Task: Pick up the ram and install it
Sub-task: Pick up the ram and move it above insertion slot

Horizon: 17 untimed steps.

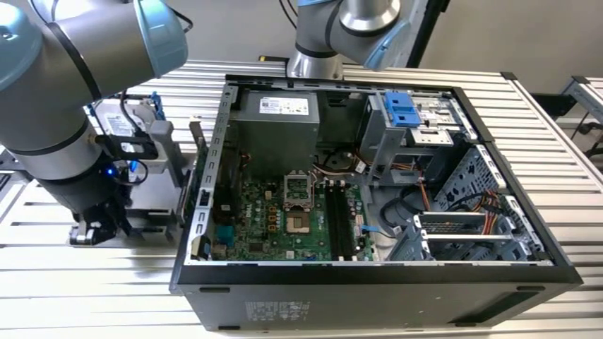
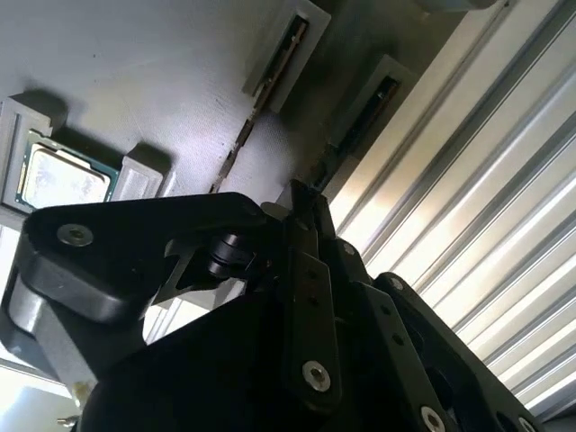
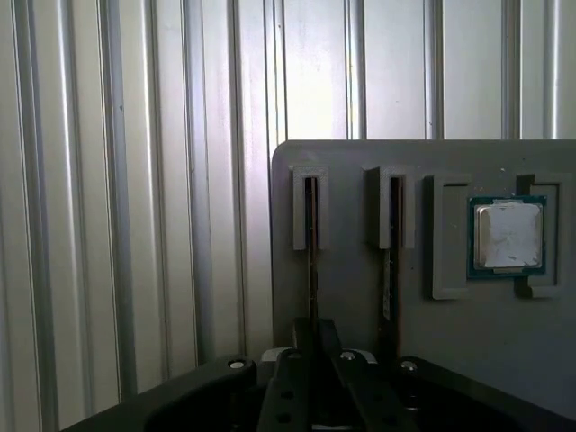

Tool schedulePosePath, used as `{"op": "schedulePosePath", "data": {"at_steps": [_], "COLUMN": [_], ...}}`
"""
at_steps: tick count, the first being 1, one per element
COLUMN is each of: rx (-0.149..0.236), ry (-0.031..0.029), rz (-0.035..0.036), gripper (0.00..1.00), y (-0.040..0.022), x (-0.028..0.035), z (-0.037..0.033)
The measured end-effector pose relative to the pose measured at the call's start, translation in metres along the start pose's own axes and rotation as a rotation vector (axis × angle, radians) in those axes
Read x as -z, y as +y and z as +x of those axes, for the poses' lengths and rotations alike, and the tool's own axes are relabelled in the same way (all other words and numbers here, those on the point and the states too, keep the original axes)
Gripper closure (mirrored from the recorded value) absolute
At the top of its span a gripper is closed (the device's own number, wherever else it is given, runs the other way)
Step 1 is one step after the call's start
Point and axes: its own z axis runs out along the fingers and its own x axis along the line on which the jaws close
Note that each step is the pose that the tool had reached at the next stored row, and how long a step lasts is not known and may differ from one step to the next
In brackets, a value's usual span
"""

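On the grey holder tray, outside the computer case, the ram stands on its long edge, one end seated in a small slotted block. The gripper is down over its middle part in the first wrist view, fingers drawn in against the stick's two faces with no gap to be seen, so I judge it clamped on the ram, though how firmly cannot be read.

The hold looks to sit near the middle rather than one end. Even so, a lift could let the long stick pivot in the pads and drag in its block, or come away tilted.

A second stick stands just beside it in its own block. A sideways drift on the way up could knock that one over. The square processor lies further along the tray, apart from both.

The memory slots on the motherboard are narrow and well apart from the tray. A ram carried askew would meet a slot at an angle and jam or flex rather than seat.
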Motion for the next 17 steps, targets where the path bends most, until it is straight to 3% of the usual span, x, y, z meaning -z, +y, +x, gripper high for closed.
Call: {"op": "schedulePosePath", "data": {"at_steps": [2,5,17], "rx": [0.000,0.000,0.000], "ry": [0.0000,0.0001,0.0000], "rz": [0.0005,0.0004,0.0005], "gripper": [1.00,1.00,1.00], "y": [0.0000,0.0002,0.0010], "x": [0.0000,0.0080,0.0611], "z": [0.0000,-0.0002,-0.0015]}}
